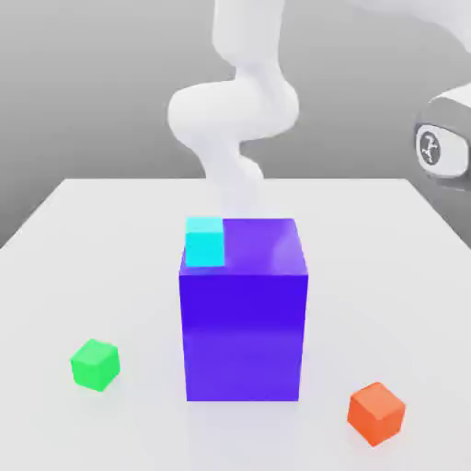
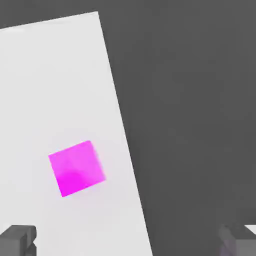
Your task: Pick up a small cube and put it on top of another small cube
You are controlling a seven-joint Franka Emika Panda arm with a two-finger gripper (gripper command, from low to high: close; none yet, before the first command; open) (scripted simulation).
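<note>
Green cube (image 1: 95,363) is sitting on the table (image 1: 386,239), at 8 o'clock from the purple block (image 1: 244,317) in the exterior view, well apart from it and untouched. Orange cube (image 1: 376,413) is lying at 4 o'clock from the block. Cyan cube (image 1: 204,240) is resting on the block's top, in its 8 o'clock corner.

Key relation: the arm (image 1: 235,120) is standing behind the block at 12 o'clock, and its wrist (image 1: 442,147) is hanging at 2 o'clock near the exterior view's right edge. So green is lying across the block from the hand, toward 8 o'clock, far off. A cube has no long axis; its faces are sitting slightly turned against the table edges, so I judge a little wrist turn is needed.

Gripper (image 2: 130,242) is standing with its jaws spread wide, fingers (image 2: 17,240) far apart, holding nothing and touching nothing. In the hand view it is looking down on a magenta cube (image 2: 76,168) near the table's edge, ahead of the fingers, not between them.

Pick not yet started, I reckon.
</note>
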